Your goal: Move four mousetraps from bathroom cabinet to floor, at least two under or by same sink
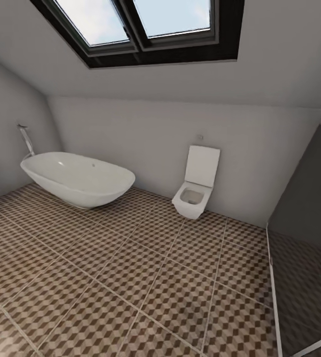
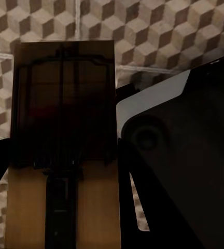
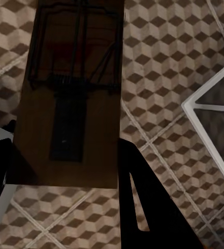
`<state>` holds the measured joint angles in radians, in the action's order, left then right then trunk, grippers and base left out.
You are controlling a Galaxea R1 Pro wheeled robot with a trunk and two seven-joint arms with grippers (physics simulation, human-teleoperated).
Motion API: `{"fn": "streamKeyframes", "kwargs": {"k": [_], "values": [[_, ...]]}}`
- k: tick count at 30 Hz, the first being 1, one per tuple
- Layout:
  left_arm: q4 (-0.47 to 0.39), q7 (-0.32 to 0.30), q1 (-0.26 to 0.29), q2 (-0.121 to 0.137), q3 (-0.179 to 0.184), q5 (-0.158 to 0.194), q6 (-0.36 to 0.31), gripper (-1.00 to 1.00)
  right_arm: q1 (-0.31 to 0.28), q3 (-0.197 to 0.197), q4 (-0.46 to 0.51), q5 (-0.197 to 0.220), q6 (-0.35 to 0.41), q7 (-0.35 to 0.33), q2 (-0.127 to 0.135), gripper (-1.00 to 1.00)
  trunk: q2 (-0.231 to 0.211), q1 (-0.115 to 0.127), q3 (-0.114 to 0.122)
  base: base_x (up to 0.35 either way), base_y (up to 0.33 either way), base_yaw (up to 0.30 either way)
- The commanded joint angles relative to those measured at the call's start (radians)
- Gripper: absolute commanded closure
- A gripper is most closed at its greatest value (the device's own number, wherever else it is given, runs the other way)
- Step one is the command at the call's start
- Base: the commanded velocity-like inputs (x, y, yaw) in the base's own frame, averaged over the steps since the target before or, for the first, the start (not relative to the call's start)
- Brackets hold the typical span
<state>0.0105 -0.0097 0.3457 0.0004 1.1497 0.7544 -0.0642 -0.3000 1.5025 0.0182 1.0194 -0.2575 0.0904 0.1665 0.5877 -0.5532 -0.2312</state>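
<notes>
A: What's in hand?

B: Carrying, I'd judge. Each gripper holds a trap. The left gripper [image 2: 65, 207] is clamped on a trap [image 2: 65, 119], which sticks out past the fingertips, flat face to the wrist camera; a dark finger [image 2: 138, 207] runs along its edge. The right gripper [image 3: 65, 176] grips another trap [image 3: 73, 88] the same way.

A: How do the traps look?

B: Dark-brown slabs with a thin wire frame and a dark bar down the middle (dim, so details are murky).

A: And beyond the hands?

B: Cube-patterned floor [image 1: 145, 292] under both traps, some way below. Farther off stand a white tub [image 1: 76, 178] and a toilet [image 1: 196, 191].

A: Next move?

B: Find the sink, I think, then lower a trap flat to the tiles beside it before letting go.
</notes>
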Motion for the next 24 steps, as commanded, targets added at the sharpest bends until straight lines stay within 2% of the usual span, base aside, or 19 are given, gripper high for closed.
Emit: {"fn": "streamKeyframes", "kwargs": {"k": [1,24], "values": [[0.000,-0.001,0.001,-0.001,0.008,0.006,-0.003,1.00,0.002,0.009,0.002,0.008,-0.002,0.002,0.001,1.00,0.001,0.000,-0.001,0.000,0.000,0.288],[0.000,0.001,0.001,0.001,0.007,0.006,-0.003,1.00,0.009,0.008,0.001,0.008,-0.003,0.003,0.001,1.00,0.001,0.000,-0.001,0.000,0.000,0.289]]}}
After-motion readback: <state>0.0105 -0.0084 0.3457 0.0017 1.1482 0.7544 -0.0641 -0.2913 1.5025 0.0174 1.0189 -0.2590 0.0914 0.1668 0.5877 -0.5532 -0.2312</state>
